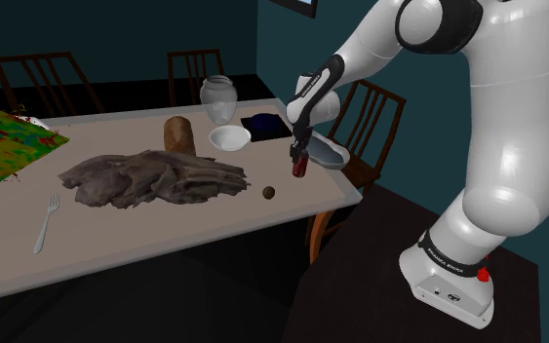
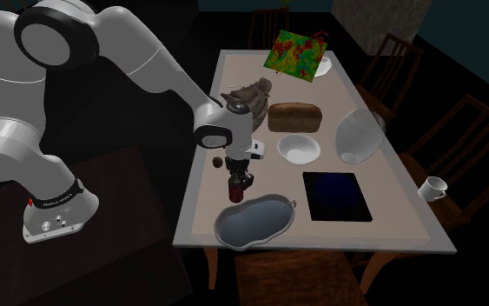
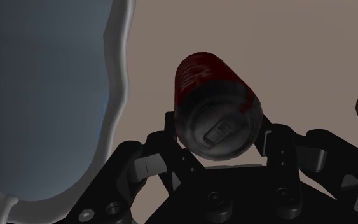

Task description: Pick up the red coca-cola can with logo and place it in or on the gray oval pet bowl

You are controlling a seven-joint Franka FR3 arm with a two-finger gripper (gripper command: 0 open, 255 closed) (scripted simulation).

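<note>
Clasping the red can (image 3: 204, 76), the tool (image 3: 219, 132) covers its sides; the neighbouring bowl (image 3: 117, 63) is cropped.

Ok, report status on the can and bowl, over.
Gripper shut on red can. Can beside gray bowl, not yet in it. Only bare table between them.

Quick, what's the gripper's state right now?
Black two-finger gripper: closed, holding the red cylindrical drink can.
</note>
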